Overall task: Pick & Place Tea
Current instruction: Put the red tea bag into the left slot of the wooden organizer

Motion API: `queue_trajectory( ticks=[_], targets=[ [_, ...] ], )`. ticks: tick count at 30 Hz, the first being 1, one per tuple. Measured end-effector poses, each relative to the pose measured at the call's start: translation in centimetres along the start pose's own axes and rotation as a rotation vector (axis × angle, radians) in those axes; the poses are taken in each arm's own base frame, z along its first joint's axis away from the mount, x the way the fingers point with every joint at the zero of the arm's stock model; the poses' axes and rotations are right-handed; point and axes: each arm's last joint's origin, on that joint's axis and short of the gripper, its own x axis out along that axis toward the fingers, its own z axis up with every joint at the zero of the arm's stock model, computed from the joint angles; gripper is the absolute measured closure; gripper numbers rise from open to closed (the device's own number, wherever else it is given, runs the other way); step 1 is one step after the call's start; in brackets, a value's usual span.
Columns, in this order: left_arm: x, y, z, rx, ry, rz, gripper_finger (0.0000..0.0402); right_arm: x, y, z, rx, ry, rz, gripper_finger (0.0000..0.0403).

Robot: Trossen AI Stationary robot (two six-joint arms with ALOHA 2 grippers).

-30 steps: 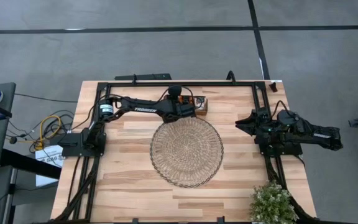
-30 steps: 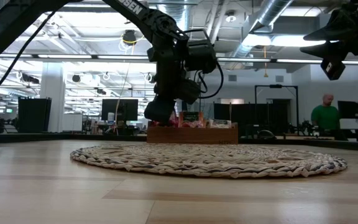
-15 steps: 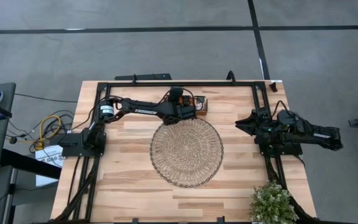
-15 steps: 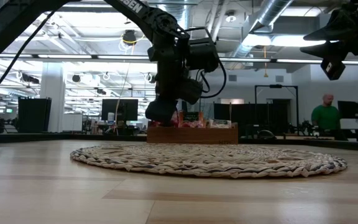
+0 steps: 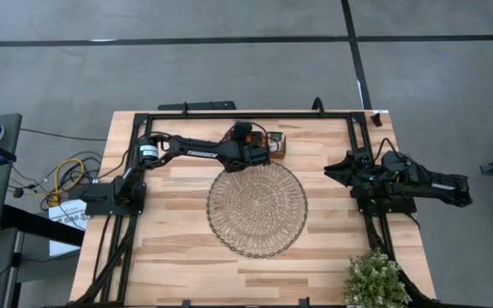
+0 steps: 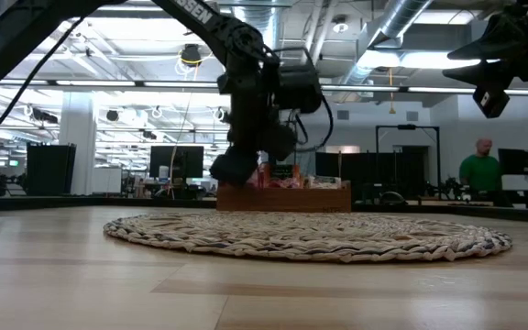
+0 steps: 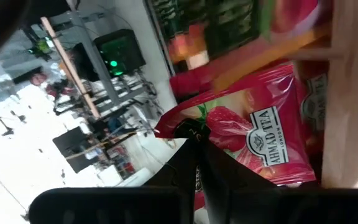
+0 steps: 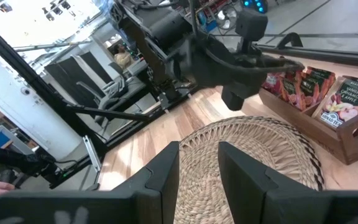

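The red tea sachet (image 7: 253, 140) is pinched at one corner between the closed fingers (image 7: 213, 177) of the left gripper (image 7: 199, 163). It sits at the left end of the wooden tray (image 8: 328, 134) at the table's far edge, with more sachets (image 8: 344, 99) standing in the tray. In the low view, the left gripper (image 6: 236, 165) hangs just above the tray end (image 6: 282, 196), beyond the woven mat (image 5: 257, 208).

You hold the sachet by a thin corner only. A fast lift or swing could let it slip or peel free. Its lower edge appears close to the neighbouring sachets and the tray wall, so a sideways pull could snag it or drag a second sachet out.

The right gripper (image 8: 199, 171) waits at the table's right side, jaws parted and empty.
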Motion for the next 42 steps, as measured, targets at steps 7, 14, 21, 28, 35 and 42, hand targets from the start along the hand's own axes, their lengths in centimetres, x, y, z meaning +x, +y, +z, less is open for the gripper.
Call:
queue_trajectory(
  ticks=[7,14,21,28,35,42],
  targets=[
    [1.1,-1.6,0.9,0.059,0.034,0.023,0.0394,0.0,0.0,0.0,0.0,-0.002,0.005,0.03],
    [1.2,-1.7,0.9,-0.004,0.039,0.029,0.0394,0.0,0.0,0.0,-0.002,-0.002,0.004,0.03],
    [1.2,-1.7,0.7,0.009,0.063,0.052,0.0394,0.0,0.0,0.0,-0.002,-0.003,0.003,0.03],
    [1.2,-1.6,0.6,-0.019,0.079,0.081,0.0394,0.0,0.0,0.1,0.002,-0.005,0.004,0.03],
    [1.0,-2.0,0.5,0.005,0.04,-0.023,0.0394,0.0,0.0,0.1,0.003,-0.005,0.004,0.03],
    [0.9,-2.2,0.4,0.026,0.036,-0.055,0.0383,0.0,0.0,0.1,0.003,-0.005,0.004,0.03]
  ],
)
